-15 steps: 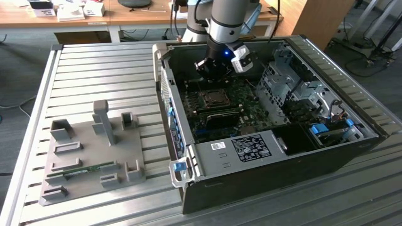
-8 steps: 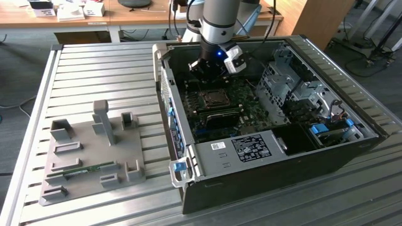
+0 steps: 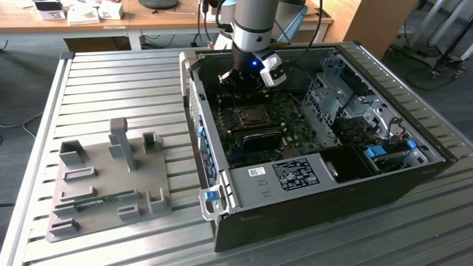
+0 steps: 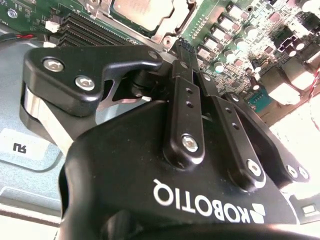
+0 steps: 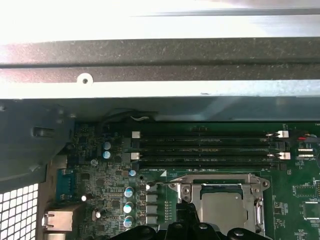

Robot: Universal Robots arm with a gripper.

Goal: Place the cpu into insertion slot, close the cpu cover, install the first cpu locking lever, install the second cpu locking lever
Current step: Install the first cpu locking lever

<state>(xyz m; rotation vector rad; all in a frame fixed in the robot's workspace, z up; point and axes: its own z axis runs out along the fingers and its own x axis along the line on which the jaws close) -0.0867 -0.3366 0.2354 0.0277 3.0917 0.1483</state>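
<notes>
Pincer [image 4: 181, 50] near silver-grey cpu [image 5: 224, 207], framed by silvery cpu cover [image 5: 220, 180]

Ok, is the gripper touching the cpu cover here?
Cannot tell. In the second wrist view the gripper ends right at a corner of the cpu cover, but its own body hides whether they meet.

The black end effector [image 3: 241, 87] points straight down. Directly above it the grey arm [image 3: 256, 22] stands upright, with a blue light [image 3: 255, 62] glowing on the wrist [image 3: 251, 55] between them. A white block [image 3: 272, 72] sits just beside its base.
</notes>
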